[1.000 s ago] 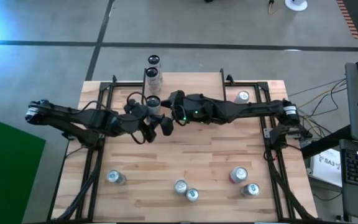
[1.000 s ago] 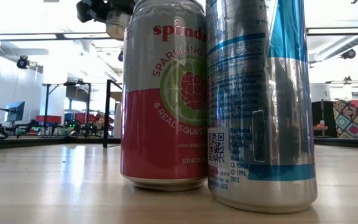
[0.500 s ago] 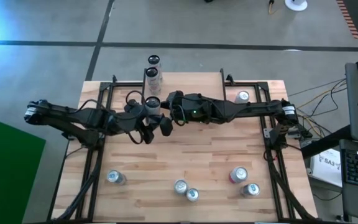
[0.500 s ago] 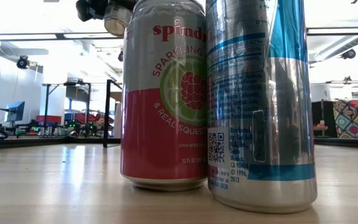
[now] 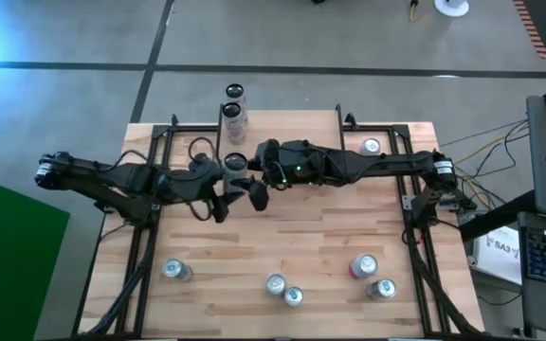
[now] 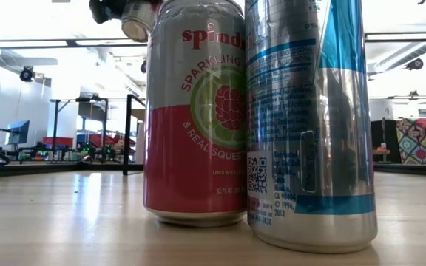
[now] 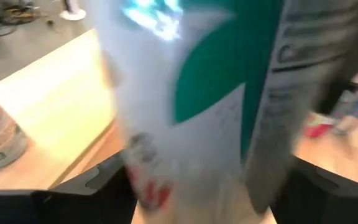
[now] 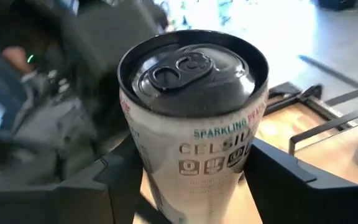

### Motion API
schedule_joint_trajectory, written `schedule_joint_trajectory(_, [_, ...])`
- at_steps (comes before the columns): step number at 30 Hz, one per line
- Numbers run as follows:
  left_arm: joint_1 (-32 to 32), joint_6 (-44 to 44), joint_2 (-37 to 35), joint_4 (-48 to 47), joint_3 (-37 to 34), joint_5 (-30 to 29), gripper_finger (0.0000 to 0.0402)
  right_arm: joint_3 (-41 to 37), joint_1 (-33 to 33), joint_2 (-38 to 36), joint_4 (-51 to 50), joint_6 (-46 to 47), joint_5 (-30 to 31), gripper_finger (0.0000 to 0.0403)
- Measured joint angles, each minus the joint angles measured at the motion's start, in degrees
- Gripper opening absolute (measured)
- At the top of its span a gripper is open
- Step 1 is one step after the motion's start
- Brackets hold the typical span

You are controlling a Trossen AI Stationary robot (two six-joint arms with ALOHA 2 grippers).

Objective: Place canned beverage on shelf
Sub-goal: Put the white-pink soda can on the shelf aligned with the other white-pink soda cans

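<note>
A white canned beverage with a teal mark hangs in the air over the table's middle, its underside showing in the low view. My right gripper reaches in from the table's right and is shut on it. My left gripper comes from the left; its fingers stand apart on either side of the same can, and I cannot tell whether they touch it. The shelf stands at the far middle, and two cans stand upright on its left part. My right gripper pinches the can's upper wall, just under the top rim, between its two fingers. The fingers come nearly level from the table's right, one on each side. The can is lifted clear of the table, its top up, slightly tilted.
Several cans stand on the near part of the table, and one at the far right. Close before the low camera stand a red-and-silver can and a blue-and-silver can. Black frames flank the table.
The held can has drifted a little toward the near edge between the two grippers and tipped slightly, so more of its underside shows in the low view. My left gripper has turned a little beside it.
</note>
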Motion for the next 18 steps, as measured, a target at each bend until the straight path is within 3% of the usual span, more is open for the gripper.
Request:
schedule_joint_trajectory(5, [0.0,1.8,-5.0,0.5,0.0,6.2,0.0302,0.0,-1.5,-2.7,-1.7,-4.1,-9.9,0.0227])
schedule_joint_trajectory(9, [0.0,5.0,-8.3,4.2,0.0,17.5,0.0317,-0.1,-3.4,-4.0,-1.5,-7.3,-25.6,0.0225])
schedule_joint_trajectory(12, [0.0,5.9,-8.8,6.9,-0.3,21.9,0.0324,-0.1,-4.3,-4.2,0.7,-7.2,-35.8,0.0225])
schedule_joint_trajectory(15, [0.0,5.8,-8.2,8.7,-0.4,23.2,0.0327,-0.1,-4.7,-4.1,3.8,-7.3,-42.0,0.0225])
schedule_joint_trajectory(18, [0.0,5.6,-6.0,11.8,-0.4,28.6,0.0328,-0.1,-4.7,-4.1,5.7,-7.3,-44.4,0.0225])
